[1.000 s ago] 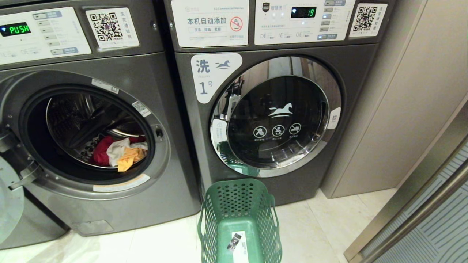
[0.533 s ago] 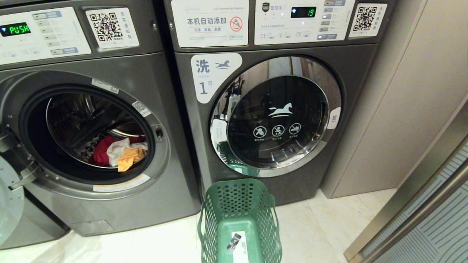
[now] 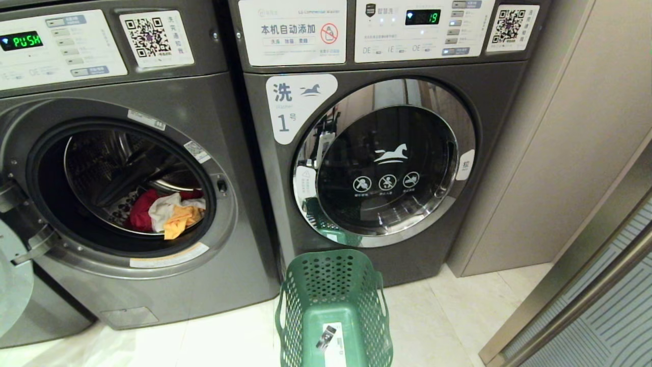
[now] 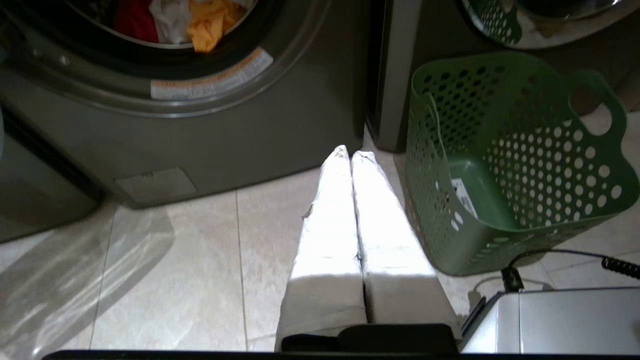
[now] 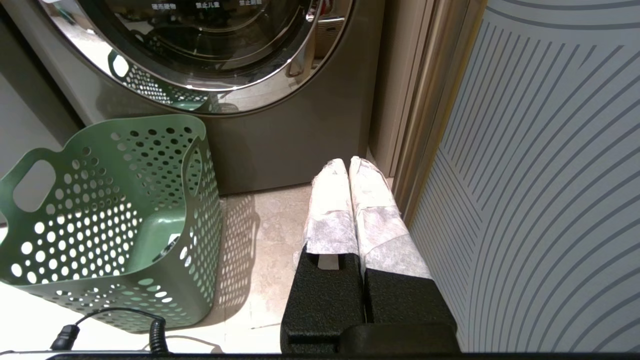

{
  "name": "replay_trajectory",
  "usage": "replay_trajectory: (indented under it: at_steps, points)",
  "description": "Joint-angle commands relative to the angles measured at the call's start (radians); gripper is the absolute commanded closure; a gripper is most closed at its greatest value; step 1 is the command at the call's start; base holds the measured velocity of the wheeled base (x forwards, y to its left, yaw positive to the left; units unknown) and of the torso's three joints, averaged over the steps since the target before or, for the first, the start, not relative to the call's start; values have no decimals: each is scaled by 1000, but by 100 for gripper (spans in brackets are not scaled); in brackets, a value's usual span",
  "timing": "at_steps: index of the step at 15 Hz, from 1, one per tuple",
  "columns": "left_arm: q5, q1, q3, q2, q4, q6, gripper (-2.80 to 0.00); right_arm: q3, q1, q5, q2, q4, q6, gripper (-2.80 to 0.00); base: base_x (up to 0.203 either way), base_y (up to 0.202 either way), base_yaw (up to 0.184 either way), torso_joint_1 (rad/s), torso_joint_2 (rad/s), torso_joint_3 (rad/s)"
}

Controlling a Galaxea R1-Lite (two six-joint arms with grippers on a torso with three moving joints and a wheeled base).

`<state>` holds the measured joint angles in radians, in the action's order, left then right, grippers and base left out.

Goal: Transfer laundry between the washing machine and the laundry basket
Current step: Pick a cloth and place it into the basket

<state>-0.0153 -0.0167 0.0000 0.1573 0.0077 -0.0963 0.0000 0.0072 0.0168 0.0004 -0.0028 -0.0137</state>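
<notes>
The washing machine [image 3: 224, 127] on the left stands with its round door swung open. In its drum lies the laundry [image 3: 165, 211]: a red piece, a white piece and a yellow-orange piece [image 4: 210, 22] at the front lip. The green laundry basket [image 3: 291, 306] stands on the floor before the neighbouring machine, holding only a paper label. My left gripper [image 4: 350, 152] is shut and empty, low over the tiles between the open machine and the laundry basket [image 4: 540, 160]. My right gripper [image 5: 348, 162] is shut and empty, to the right of the basket [image 5: 115, 220]. Neither arm shows in the head view.
The machine marked 1 [image 3: 387, 163] has its chrome-rimmed door shut. The open door [image 3: 12, 285] hangs at the far left. A beige wall panel [image 3: 560, 127] and a striped panel [image 5: 550, 175] close off the right side. A black cable [image 4: 550, 252] of my own shows near the basket in the wrist views.
</notes>
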Motion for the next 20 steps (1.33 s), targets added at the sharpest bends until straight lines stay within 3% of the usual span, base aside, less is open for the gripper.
replay_trajectory:
  at_steps: [1,20]
  points:
    - [-1,8,0,-133,0,-2,0,0,0,0,0,0,0,0,0,0,0,0,0,0]
    - [5,11,0,-159,1,0,0,0,0,0,1,0,0,0,0,0,0,0,0,0]
